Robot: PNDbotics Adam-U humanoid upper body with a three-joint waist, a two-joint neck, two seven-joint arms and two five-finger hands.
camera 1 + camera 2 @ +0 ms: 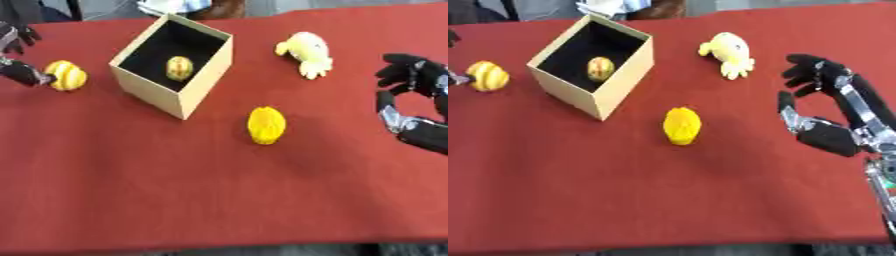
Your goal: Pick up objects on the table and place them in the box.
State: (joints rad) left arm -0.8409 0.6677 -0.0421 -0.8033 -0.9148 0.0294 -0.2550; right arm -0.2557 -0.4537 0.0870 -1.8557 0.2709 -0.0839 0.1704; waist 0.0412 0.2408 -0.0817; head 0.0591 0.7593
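Landmark is the open tan cardboard box (179,95) with black interior, sitting corner-on near the back left of the red cloth-covered table (219,200). Inside the box: one small round yellow-and-brown striped object (179,68) on the black floor, roughly centred. Left of the box, near the table's left edge: a round yellow-and-orange striped ball-like object (67,75), on the cloth, apart from the box wall. Left hand (19,70), black, comes in at the left edge and is right against that striped object; a finger touches its left side, but most of the hand is cut off by the edge, so cannot tell whether it pinches it or just touches. Right of the box and toward the near side: a solid yellow ridged oval object (266,125), lying alone on the cloth, near the box's front corner but not touching. Right of the box toward the back: a pale yellow soft toy (306,52) with stubby legs, lying on the cloth. Right hand (824,117), black with silver joints, is well right of the box, beyond the toy, fingers (807,72) and thumb curved into a wide C with a gap between, holding nothing.
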